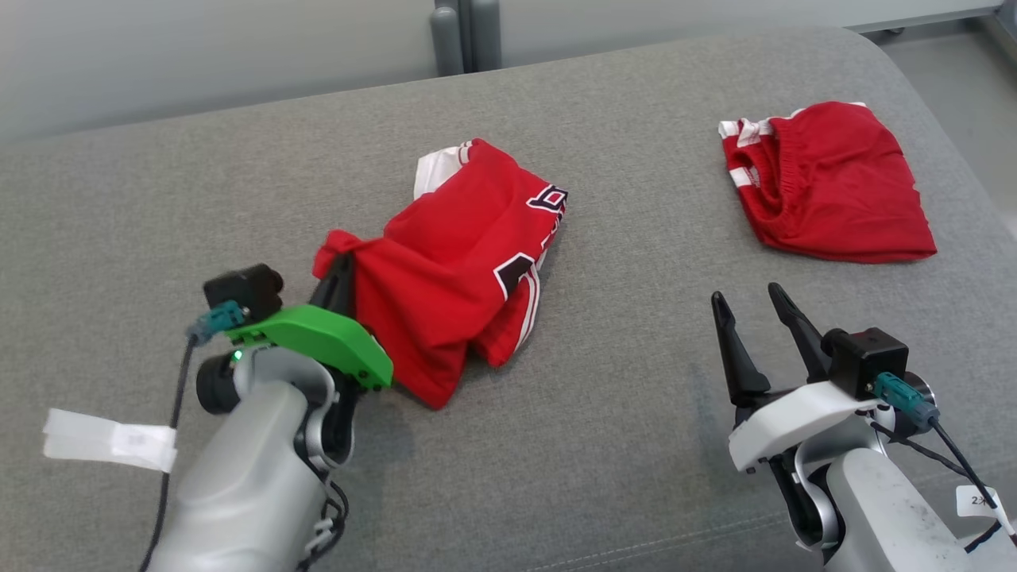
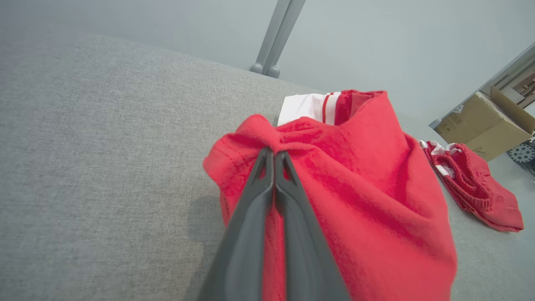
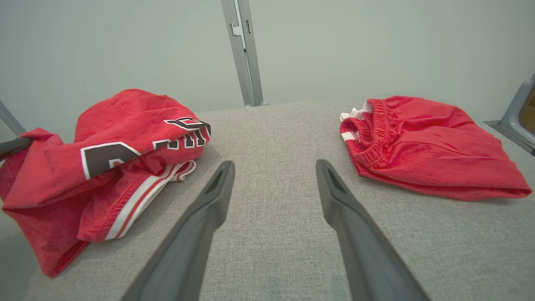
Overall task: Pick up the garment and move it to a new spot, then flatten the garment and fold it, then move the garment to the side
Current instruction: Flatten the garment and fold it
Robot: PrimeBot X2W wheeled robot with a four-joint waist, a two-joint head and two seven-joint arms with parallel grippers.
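Left gripper (image 1: 342, 270) clamped tight on jersey (image 1: 453, 254) at its near-left edge, cloth bunched at the tips. Right gripper (image 1: 747, 295) jaws spread wide, holding nothing, above grey cushion (image 1: 604, 445). Crumpled jersey sits mid-cushion. Red shorts (image 1: 830, 187) farther back right, well apart from it.

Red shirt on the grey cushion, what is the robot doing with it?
The robot's left gripper is shut on an edge of the crumpled red jersey with black-and-white lettering, lying on the grey fabric surface. Its right gripper hovers open and empty nearby. Red elastic-waisted shorts lie apart, further right.
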